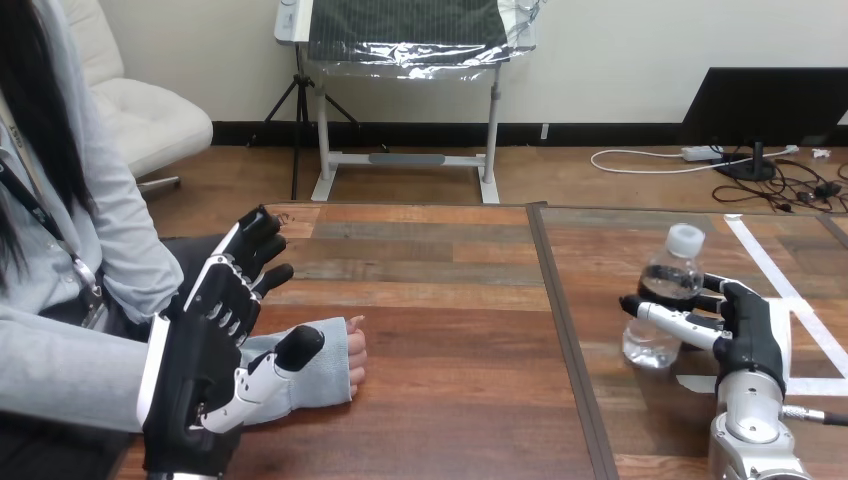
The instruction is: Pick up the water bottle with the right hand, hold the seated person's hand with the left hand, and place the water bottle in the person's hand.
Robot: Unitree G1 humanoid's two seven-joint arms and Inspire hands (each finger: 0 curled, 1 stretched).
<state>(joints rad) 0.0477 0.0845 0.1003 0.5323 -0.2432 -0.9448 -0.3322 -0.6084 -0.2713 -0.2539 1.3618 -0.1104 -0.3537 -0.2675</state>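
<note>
One water bottle (665,275) stands upright on the worktop (450,330) at the right, and is enclosed by the curled fingers of the right hand (745,335). Lifting is judged not yet done. The left hand (205,350), fingers straight, is held up near the person's sleeve; no clasp is seen. Bare boards are left between them for the carry, well clear of the edges.

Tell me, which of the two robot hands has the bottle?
The right hand, with its fingers curled round the water bottle. The left hand is held up near the person's sleeve, fingers straight.
</note>
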